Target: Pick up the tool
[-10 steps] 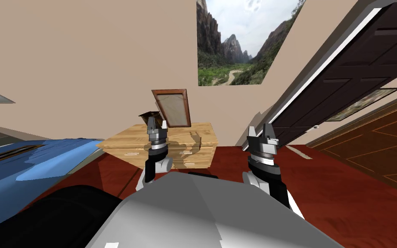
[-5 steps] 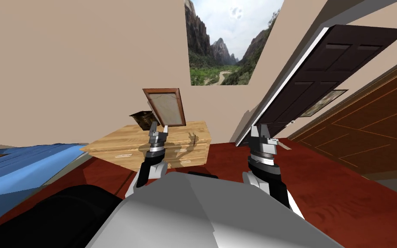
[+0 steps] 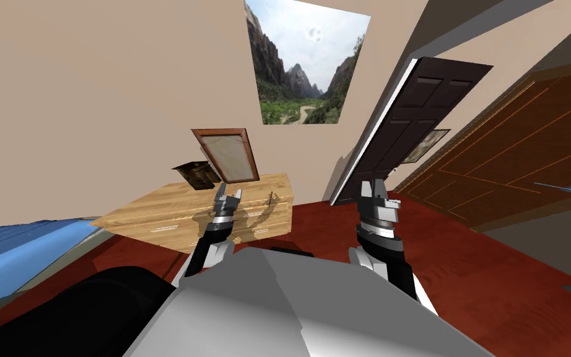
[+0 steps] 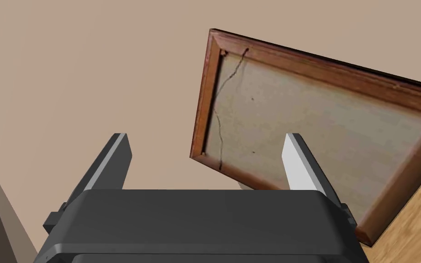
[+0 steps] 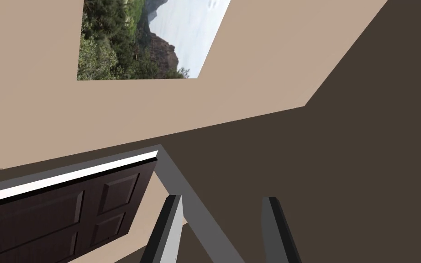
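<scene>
Slim blue-grey thing is showing far off to my right, against a dark brown panelled surface (image 3: 501,161) w/ orange lines. Too small to tell what it is, whether it's the item to pick up, or how it's held at that surface. It's sitting well apart from both arms, nothing beside it.

Right tool (image 3: 373,185) is hovering over the red-brown floor (image 3: 464,266), pointing toward the dark door (image 3: 414,118) that's standing ajar. Its blades are standing apart w/ a narrowish gap, holding nothing. Left tool (image 3: 228,193) is hovering in front of the light wood dresser (image 3: 173,217), blades wide, empty. Its wrist cam is looking at the wood-framed picture (image 4: 314,132) standing tilted on the dresser top. Small dark box-like thing (image 3: 196,175) is sitting just beside the frame. Blue bed (image 3: 18,254) is showing at far left.

Step in hand, as I'm judging it: search/approach, no reach begun. Next move is calling for:
- turning the base right until the tool comes into view
- closing in
- getting a wrist cam on it before choosing an arm
- then setting blades across the tool
</scene>
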Robot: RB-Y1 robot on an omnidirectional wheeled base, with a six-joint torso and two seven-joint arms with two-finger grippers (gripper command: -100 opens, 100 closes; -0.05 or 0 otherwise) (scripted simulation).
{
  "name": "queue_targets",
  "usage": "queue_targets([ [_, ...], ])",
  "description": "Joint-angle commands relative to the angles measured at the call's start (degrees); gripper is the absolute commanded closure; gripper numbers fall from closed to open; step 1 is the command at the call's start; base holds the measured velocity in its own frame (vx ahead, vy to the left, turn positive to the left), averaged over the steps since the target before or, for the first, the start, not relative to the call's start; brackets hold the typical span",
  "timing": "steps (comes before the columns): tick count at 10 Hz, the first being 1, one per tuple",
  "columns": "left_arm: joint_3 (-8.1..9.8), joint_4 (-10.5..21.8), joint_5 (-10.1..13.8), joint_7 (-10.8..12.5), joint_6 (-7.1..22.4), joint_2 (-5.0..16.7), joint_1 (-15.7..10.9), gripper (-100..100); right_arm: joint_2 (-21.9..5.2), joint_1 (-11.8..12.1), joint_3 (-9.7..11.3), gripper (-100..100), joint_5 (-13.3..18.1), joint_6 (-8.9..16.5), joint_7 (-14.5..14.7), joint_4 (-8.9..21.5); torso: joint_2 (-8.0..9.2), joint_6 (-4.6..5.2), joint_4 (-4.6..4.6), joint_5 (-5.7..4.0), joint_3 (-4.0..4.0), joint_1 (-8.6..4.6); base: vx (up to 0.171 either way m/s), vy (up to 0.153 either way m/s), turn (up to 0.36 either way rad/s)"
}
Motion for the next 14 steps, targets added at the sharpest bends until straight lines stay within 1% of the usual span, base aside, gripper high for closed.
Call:
queue_targets([
  [1, 1.37, 0.8, 2.4, 2.9, 2.2, 1.3, 2.1, -100, 0.0, 0.0, 0.0, 0, 0.0, 0.0, 0.0, 0.0, 0.00, 0.00, 0.00, 0.00, 0.00, 0.00, -0.052, -0.102, -0.210],
  [2, 1.37, 0.8, 2.4, 3.2, 2.2, 1.3, 2.1, -100, 0.0, 0.0, 0.0, 0, 0.0, 0.0, 0.0, 0.0, 0.03, 0.02, 0.00, -0.02, 0.01, -0.10, -0.041, -0.081, -0.093],
  [3, 2.26, 1.4, 4.4, 5.6, 4.2, 2.1, 4.3, -100, 0.0, 0.0, 0.0, 0, 0.0, 0.0, 0.0, 0.0, -0.02, 0.00, 0.00, -0.01, -0.01, -0.03, -0.040, -0.098, -0.195],
  [4, 3.19, 2.1, 6.3, 7.1, 5.8, 2.9, 5.9, -100, 0.0, 0.0, 0.0, 0, 0.0, 0.0, 0.0, 0.0, -0.02, 0.02, -0.01, -0.01, -0.02, -0.09, -0.074, -0.159, -0.311],
  [5, 3.19, 2.1, 6.6, 8.5, 6.2, 2.9, 6.6, -100, 0.0, 0.0, 0.0, 0, 0.0, 0.0, 0.0, 0.0, 0.08, 0.02, 0.01, -0.06, 0.04, -0.29, -0.058, -0.129, -0.086],
  [6, 4.17, 2.7, 8.9, 10.2, 8.2, 3.6, 8.8, -100, 0.0, 0.0, 0.0, 0, 0.0, 0.0, 0.0, 0.0, 0.07, -0.02, 0.02, -0.05, 0.04, -0.21, -0.048, -0.122, -0.221],
  [7, 4.17, 2.7, 8.9, 11.3, 8.4, 3.6, 8.9, -100, 0.0, 0.0, 0.0, 0, 0.0, 0.0, 0.0, 0.0, 0.05, 0.02, 0.01, -0.04, 0.03, -0.18, -0.016, -0.088, -0.090],
  [8, 5.18, 3.4, 11.2, 13.2, 10.6, 4.2, 11.4, -100, 0.0, 0.0, 0.0, 0, 0.0, 0.0, 0.0, 0.0, -0.04, -0.02, 0.00, -0.02, -0.02, -0.07, 0.006, -0.109, -0.213],
  [9, 5.18, 3.4, 11.2, 14.1, 10.7, 4.2, 11.4, -100, 0.0, 0.0, 0.0, 0, 0.0, 0.0, 0.0, 0.0, -0.12, 0.02, -0.03, -0.02, -0.07, -0.11, -0.002, -0.080, -0.097],
  [10, 6.22, 4.1, 13.6, 16.1, 12.8, 4.8, 13.8, -100, 0.0, 0.0, 0.0, 0, 0.0, 0.0, 0.0, 0.0, -0.12, -0.02, -0.03, -0.01, -0.07, -0.01, -0.020, -0.093, -0.243],
  [11, 6.22, 4.1, 13.6, 16.9, 13.1, 4.8, 14.0, -100, 0.0, 0.0, 0.0, 0, 0.0, 0.0, 0.0, 0.0, -0.07, 0.02, -0.02, -0.01, -0.04, -0.05, -0.014, -0.081, -0.096],
  [12, 7.28, 4.7, 16.1, 18.9, 15.6, 5.3, 16.6, -100, 0.0, 0.0, 0.0, 0, 0.0, 0.0, 0.0, 0.0, -0.07, -0.03, -0.01, -0.01, -0.04, 0.00, -0.011, -0.118, -0.212],
  [13, 7.28, 4.7, 16.1, 19.8, 15.6, 5.3, 16.6, -100, 0.0, 0.0, 0.0, 0, 0.0, 0.0, 0.0, 0.0, -0.06, 0.01, -0.01, -0.03, -0.03, -0.12, -0.006, -0.094, -0.098],
  [14, 8.36, 5.4, 18.6, 21.7, 18.2, 5.8, 19.1, -100, 0.0, 0.0, 0.0, 0, 0.0, 0.0, 0.0, 0.0, -0.09, -0.01, -0.01, -0.02, -0.05, -0.05, 0.017, -0.094, -0.217],
])
